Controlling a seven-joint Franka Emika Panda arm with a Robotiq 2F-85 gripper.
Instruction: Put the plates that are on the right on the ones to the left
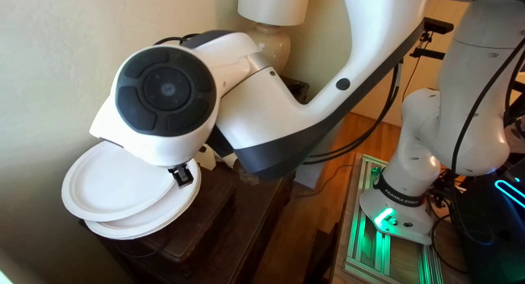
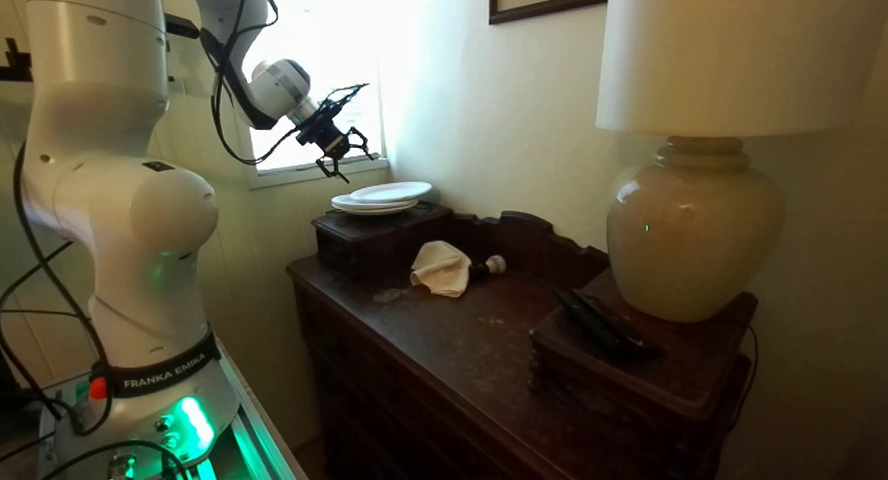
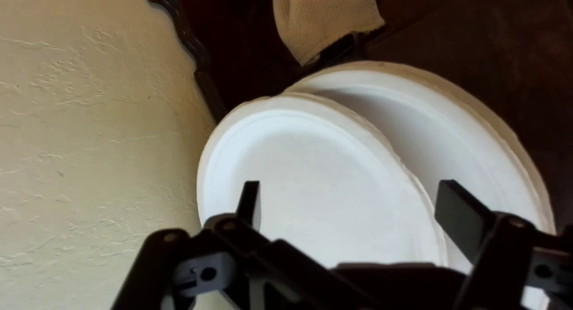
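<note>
Points down with pincer point(image 3: 351, 207) spread, pinching nothing, at the upper plate point(image 3: 322, 175), lying on the lower plates point(image 3: 450, 144) but offset toward the wall point(image 3: 89, 166). Probably needs nudging away from there; cannot judge clearance well.

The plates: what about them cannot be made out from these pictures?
Part of the upper plate: wrist view, hidden by the fingers.
Much of the plate below: wrist view, under the upper plate.
Exact count of the stack: too small in an exterior view.
Part of the stack: in an exterior view, hidden by the arm.
</note>
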